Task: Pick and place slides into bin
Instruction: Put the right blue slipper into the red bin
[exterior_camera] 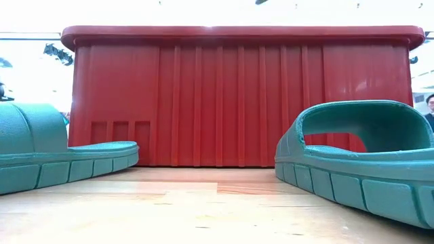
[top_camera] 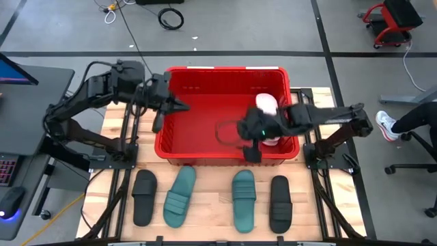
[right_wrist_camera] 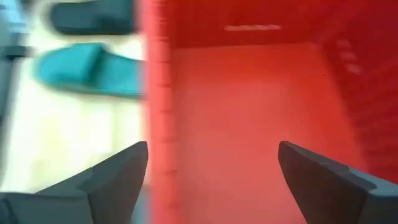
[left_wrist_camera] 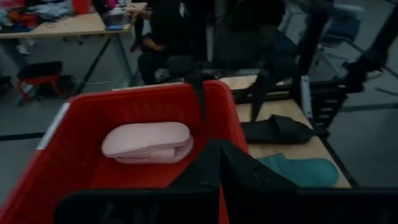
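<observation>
Four slides (top_camera: 207,197) lie in a row just beside the bin (top_camera: 225,70); right gripper (right_wrist_camera: 211,171), fingers apart, over it; left gripper (top_camera: 179,106) closed, empty.

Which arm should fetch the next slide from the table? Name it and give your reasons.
Right, probably. The right gripper hangs open at the bin's front wall, near the teal slide and black slide. The left gripper sits over the bin's far left side.

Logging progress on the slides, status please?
Right gripper open over the bin. Left gripper at its left rim. Two pink slides inside; four slides on the table.
</observation>
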